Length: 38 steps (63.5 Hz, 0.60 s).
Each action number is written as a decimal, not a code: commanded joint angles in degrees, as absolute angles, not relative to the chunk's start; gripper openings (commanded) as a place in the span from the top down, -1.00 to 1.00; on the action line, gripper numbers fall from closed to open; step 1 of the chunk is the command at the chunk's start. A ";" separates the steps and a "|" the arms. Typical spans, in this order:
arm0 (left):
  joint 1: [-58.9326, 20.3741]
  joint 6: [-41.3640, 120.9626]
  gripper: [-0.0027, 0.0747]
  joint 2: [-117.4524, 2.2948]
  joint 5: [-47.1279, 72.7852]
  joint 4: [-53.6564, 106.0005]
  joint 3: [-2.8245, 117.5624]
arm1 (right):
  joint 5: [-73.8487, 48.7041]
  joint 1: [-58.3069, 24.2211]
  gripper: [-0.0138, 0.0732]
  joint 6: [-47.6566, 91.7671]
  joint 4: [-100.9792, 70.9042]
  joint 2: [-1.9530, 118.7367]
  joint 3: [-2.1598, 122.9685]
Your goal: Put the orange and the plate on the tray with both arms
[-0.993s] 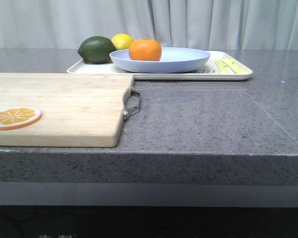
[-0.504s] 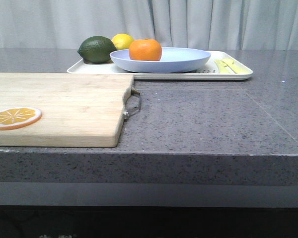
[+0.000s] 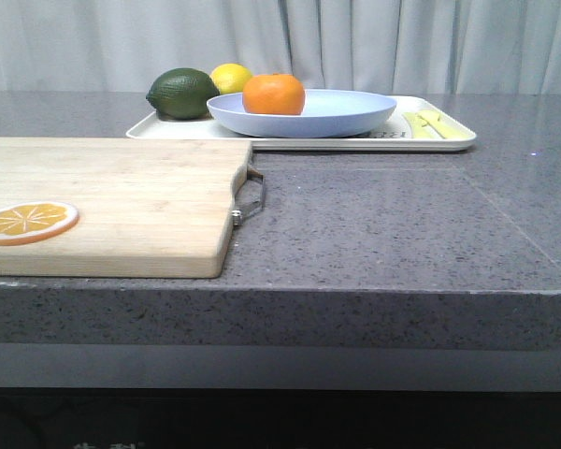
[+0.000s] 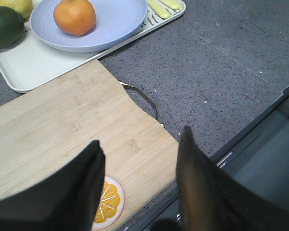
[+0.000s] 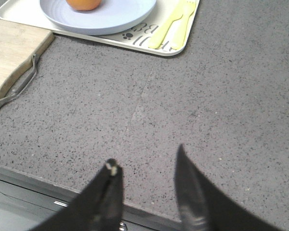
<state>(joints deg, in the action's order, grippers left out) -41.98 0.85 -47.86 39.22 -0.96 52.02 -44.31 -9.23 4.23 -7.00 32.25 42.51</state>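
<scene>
- Front view: the orange (image 3: 274, 94) sits on the plate (image 3: 337, 114), toward its left side, and the plate rests on the tray (image 3: 446, 141) at the far side of the grey counter (image 3: 383, 224). A dark green fruit (image 3: 181, 93) and a lemon (image 3: 230, 78) lie on the tray's left end, just beside the plate. A wooden cutting board (image 3: 122, 201) lies nearer, on the left, with an orange slice (image 3: 28, 222) near its left edge and a metal handle (image 3: 251, 198) at its right edge. Neither arm shows here.
- Left wrist view: the left gripper (image 4: 139, 163) hangs above the cutting board's near corner, its fingers spread wide with nothing between them. The orange (image 4: 74, 16) rests in the plate (image 4: 113, 26) on the tray (image 4: 33, 65).
- Right wrist view: the right gripper (image 5: 147, 185) is over bare counter near the front edge, fingers parted and holding nothing. The plate (image 5: 111, 17) lies on the tray (image 5: 176, 45), well apart from the gripper.
</scene>
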 commanded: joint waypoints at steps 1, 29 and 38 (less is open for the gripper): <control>-41.77 0.37 0.42 -47.39 35.61 -0.69 53.68 | -39.96 -9.05 0.43 4.53 -6.92 32.35 44.00; -41.77 0.37 0.98 -47.39 35.61 -0.69 53.68 | -39.97 -9.05 0.84 4.53 -6.92 32.35 44.00; -41.92 0.37 0.98 -47.39 34.88 -0.69 53.36 | -39.97 -9.05 0.84 4.53 -6.92 32.35 44.00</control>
